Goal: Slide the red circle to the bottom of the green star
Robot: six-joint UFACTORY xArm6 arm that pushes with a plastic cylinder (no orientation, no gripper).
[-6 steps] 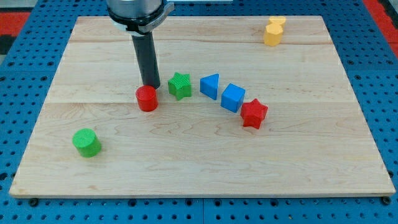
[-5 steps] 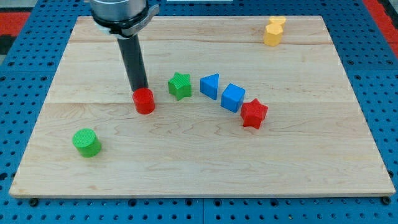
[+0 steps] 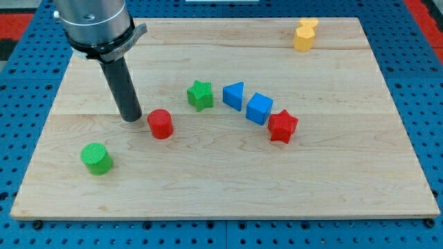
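The red circle (image 3: 160, 124) stands on the wooden board (image 3: 221, 180), to the lower left of the green star (image 3: 200, 95). My tip (image 3: 131, 118) rests on the board just left of the red circle, with a small gap between them. The dark rod rises from the tip toward the view's top left.
A blue triangle (image 3: 234, 95), a blue cube (image 3: 259, 108) and a red star (image 3: 282, 126) run in a line right of the green star. A green circle (image 3: 96, 158) sits at the lower left. Two yellow blocks (image 3: 304, 34) sit at the top right.
My tip has moved left and slightly down, from just above the red circle to its left side. The red circle has shifted a little downward.
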